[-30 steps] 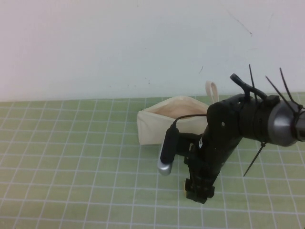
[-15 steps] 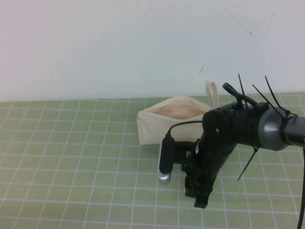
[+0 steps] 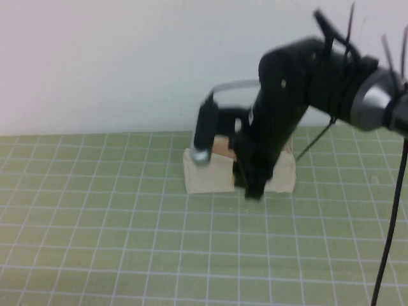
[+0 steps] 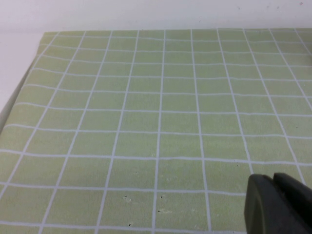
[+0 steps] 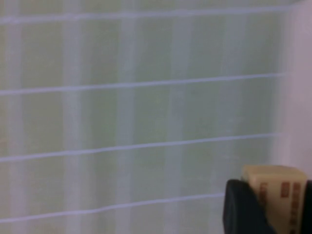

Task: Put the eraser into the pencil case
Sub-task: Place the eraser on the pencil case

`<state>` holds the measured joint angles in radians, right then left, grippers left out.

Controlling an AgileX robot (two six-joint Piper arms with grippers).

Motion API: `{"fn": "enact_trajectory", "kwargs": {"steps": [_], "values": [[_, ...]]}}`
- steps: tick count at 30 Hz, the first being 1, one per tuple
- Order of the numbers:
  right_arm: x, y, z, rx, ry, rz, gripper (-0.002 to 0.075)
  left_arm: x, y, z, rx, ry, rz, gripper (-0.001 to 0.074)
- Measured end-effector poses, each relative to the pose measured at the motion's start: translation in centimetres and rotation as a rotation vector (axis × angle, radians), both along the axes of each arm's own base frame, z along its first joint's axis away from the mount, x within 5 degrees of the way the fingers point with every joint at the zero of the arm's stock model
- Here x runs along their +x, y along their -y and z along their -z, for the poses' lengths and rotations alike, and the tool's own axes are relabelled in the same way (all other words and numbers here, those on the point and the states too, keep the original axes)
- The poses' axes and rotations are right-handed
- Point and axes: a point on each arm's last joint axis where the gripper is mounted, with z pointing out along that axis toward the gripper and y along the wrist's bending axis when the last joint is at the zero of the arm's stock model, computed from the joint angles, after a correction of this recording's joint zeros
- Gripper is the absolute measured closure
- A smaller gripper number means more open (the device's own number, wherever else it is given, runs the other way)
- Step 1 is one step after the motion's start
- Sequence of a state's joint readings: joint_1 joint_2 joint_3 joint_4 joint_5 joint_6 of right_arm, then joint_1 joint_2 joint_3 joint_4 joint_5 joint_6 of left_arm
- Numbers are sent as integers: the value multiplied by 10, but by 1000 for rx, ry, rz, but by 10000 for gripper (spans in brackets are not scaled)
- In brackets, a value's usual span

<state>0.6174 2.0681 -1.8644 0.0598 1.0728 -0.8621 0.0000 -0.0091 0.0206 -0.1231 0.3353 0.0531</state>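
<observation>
The cream-white pencil case [image 3: 207, 173] stands on the green grid mat near the back wall, partly hidden by my right arm. My right gripper [image 3: 254, 190] hangs in front of the case's middle, lifted off the mat. In the right wrist view it [image 5: 273, 204] is shut on the tan-yellow eraser [image 5: 274, 190], whose face shows dark printed marks. My left gripper [image 4: 275, 195] shows only in the left wrist view, its dark fingers together over bare mat. It is out of the high view.
The green grid mat [image 3: 95, 223] covers the table up to a white back wall [image 3: 95, 64]. A cable [image 3: 389, 242] hangs down at the right edge. The mat's left edge [image 4: 19, 92] shows in the left wrist view.
My right arm has risen and swung back toward the pencil case, carrying the eraser. It now covers the case's middle and loop strap. The case has not moved.
</observation>
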Motion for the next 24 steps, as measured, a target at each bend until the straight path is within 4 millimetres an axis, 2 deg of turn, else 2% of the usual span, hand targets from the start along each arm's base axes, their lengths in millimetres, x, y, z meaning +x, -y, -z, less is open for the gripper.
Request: {"fn": "enact_trajectory", "kwargs": {"steps": [2, 4, 7, 10, 14, 18, 21, 24], "values": [[10, 1, -22, 9, 113, 52, 518, 0, 0, 0, 0, 0, 0, 736], [21, 2, -35, 50, 210, 151, 518, 0, 0, 0, 0, 0, 0, 736], [36, 10, -45, 155, 285, 307, 518, 0, 0, 0, 0, 0, 0, 736], [48, 17, -43, 230, 290, 435, 489, 0, 0, 0, 0, 0, 0, 736], [60, 29, -28, 236, 244, 547, 328, 0, 0, 0, 0, 0, 0, 736], [64, 33, -23, 232, 219, 578, 278, 0, 0, 0, 0, 0, 0, 736], [61, 35, -30, 239, 223, 579, 300, 0, 0, 0, 0, 0, 0, 736], [51, 41, -50, 237, 227, 577, 428, 0, 0, 0, 0, 0, 0, 736]]}}
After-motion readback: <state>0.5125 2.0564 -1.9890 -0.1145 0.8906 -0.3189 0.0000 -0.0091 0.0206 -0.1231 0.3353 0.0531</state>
